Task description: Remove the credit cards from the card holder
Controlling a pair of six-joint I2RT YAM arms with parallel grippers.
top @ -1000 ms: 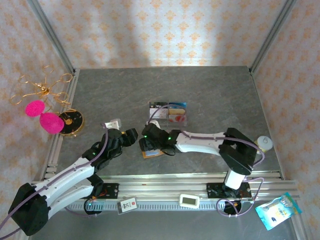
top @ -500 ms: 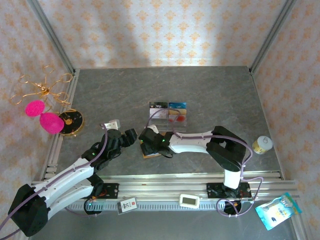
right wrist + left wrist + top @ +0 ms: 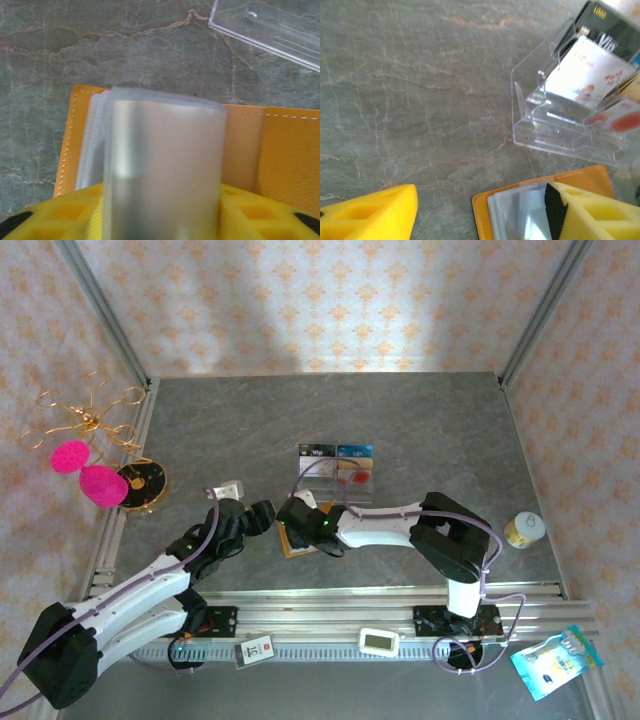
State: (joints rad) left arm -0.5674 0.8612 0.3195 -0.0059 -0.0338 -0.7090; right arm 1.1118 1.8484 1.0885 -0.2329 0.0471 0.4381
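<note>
Seemingly mid-search: right gripper's (image 3: 162, 215) jaws are closing around a frosted plastic sleeve (image 3: 165, 145) of the open orange leather-like card holder (image 3: 280, 150) beneath them. Left gripper's (image 3: 480, 217) jaws gape alongside. Next likely needs a card edge exposed.

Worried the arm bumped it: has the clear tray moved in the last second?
No. The clear tray keeps its spot, with the same gap to the table's far edge.

White-and-black arms (image 3: 385, 523), lilac cables (image 3: 210, 525), yellow honeycombed jaws.
</note>
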